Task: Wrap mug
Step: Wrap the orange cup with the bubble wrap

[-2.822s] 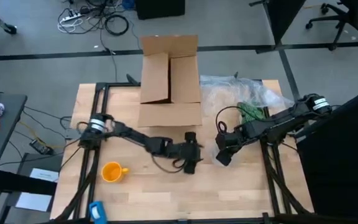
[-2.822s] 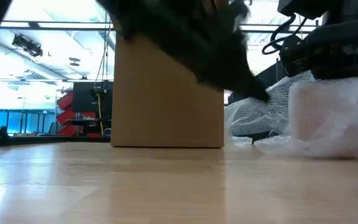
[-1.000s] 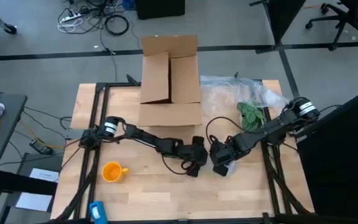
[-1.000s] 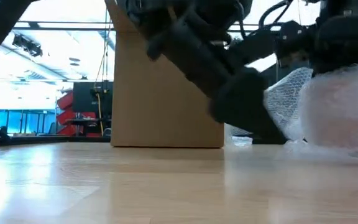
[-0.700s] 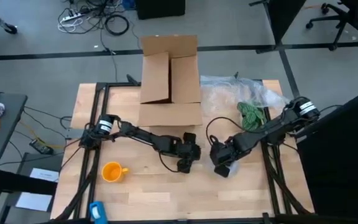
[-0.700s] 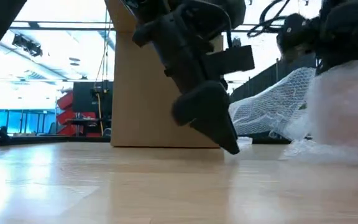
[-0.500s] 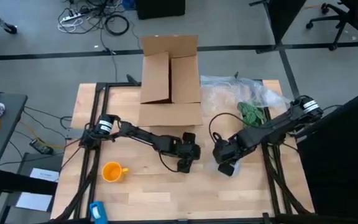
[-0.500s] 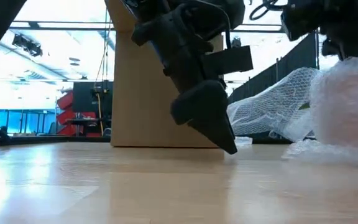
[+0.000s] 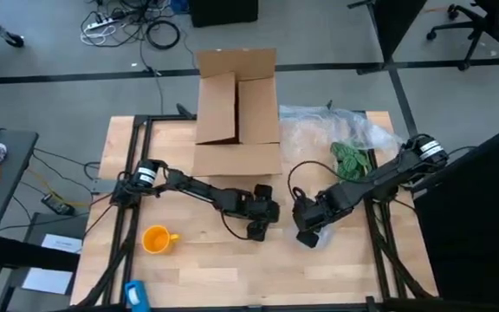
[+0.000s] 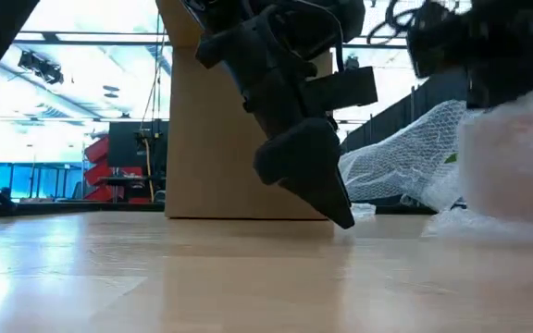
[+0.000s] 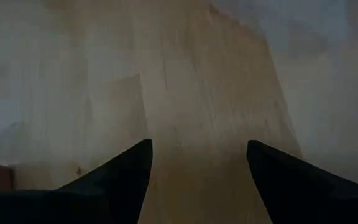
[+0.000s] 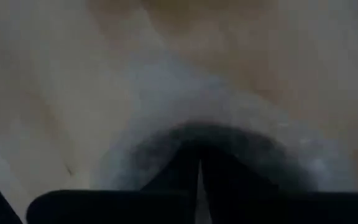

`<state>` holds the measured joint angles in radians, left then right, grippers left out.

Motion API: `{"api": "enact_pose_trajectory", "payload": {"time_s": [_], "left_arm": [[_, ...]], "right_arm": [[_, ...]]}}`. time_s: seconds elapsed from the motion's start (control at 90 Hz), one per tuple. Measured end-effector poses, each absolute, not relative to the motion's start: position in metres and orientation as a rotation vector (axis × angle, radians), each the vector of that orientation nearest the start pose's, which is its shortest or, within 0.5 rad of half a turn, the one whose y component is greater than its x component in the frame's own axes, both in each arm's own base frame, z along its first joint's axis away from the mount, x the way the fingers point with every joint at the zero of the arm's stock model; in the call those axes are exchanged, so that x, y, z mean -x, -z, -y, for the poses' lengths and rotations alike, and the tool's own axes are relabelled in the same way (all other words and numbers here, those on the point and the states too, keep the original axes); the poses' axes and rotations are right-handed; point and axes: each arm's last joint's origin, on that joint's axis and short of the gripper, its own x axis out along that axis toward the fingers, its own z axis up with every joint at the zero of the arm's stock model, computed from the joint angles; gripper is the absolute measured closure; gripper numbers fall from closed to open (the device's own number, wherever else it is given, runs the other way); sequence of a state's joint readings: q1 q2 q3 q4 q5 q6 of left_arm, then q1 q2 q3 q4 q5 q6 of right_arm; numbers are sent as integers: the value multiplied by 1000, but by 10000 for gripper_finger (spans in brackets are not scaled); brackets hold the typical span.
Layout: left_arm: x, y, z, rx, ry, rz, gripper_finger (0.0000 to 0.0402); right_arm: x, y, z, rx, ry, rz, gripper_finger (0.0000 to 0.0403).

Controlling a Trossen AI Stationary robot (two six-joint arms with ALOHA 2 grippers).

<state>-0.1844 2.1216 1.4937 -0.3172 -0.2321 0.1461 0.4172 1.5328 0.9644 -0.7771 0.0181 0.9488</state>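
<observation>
Towards the front edge of the pale wooden counter (image 9: 189, 260), the small glossy yellow-orange mug with its loop handle (image 9: 156, 239) sits alone on the left side, upright, with nothing touching it and no wrap near it. Further in, at mid-counter, the left end effector (image 9: 256, 227) points down at bare wood with its two dark fingers spread wide and nothing between them; its wrist view shows only board in the gap. Just beside it to the right, the right end effector (image 9: 308, 235) is at a pinkish object wrapped in crinkly clear plastic bubble wrap (image 10: 512, 171), its fingers pressed together with the film puffing around them. Beyond that, a clear bubble sheet heaps up over something green near the right rear corner, and the open brown cardboard box (image 9: 236, 113) stands at the back.

My worry is the distance: the mug is well apart from the sheet, so dragging the film across could let it slip from that thin pinch, or snag on the left arm lying between. A careless sweep might also tip the mug off the near edge
</observation>
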Motion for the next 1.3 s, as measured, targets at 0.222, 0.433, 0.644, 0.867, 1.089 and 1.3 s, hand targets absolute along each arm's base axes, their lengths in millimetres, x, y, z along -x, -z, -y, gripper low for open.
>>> {"api": "enact_pose_trajectory", "payload": {"time_s": [0.222,0.433,0.644,0.867,1.089,1.3], "left_arm": [[-443,-156,76,-327,24,-912,154],[-443,-157,76,-327,21,-907,154],[-444,-157,76,-325,18,-894,154],[-444,-157,76,-323,17,-893,154],[-444,-157,76,-320,14,-893,154],[-445,-158,76,-319,13,-885,154]], "right_arm": [[-241,-175,-105,-484,328,-1402,403],[-239,-207,-106,-461,308,-1409,403],[-233,-243,-107,-412,408,-1459,403],[-221,-237,-106,-371,548,-1473,403],[-218,-190,-102,-371,552,-1470,403],[-222,-193,-108,-370,502,-1470,403]]}}
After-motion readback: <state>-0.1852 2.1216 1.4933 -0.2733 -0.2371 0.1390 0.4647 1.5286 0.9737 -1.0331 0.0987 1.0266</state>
